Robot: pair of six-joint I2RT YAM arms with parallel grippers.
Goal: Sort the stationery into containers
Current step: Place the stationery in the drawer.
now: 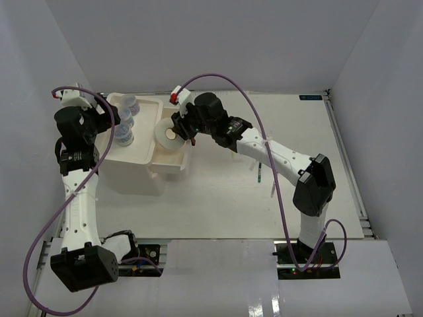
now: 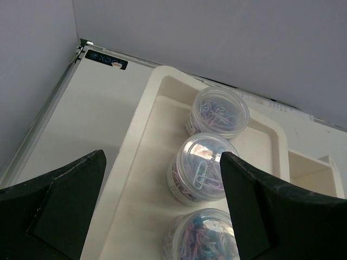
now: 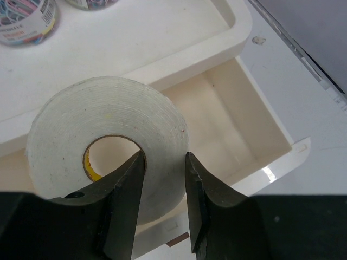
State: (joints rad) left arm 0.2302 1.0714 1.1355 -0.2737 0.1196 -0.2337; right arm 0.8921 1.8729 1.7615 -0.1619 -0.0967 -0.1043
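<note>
Pincer left (image 2: 162,157): wide open above jars (image 2: 203,168) | pincer right (image 3: 162,162): clamped on tape ring (image 3: 108,108) over drawer (image 3: 238,124)

Both arms reach forward; the left pincer (image 2: 162,156) gapes wide, the right pincer (image 3: 165,157) pinches the wall of the tape ring (image 3: 108,108).

The dark label (image 2: 105,59) on the table (image 2: 76,124) seems to read "XDO".

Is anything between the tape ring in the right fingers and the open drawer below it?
Nothing visible. The tape ring hangs over the open drawer, whose visible floor is bare; the part beneath the ring is hidden.
</note>
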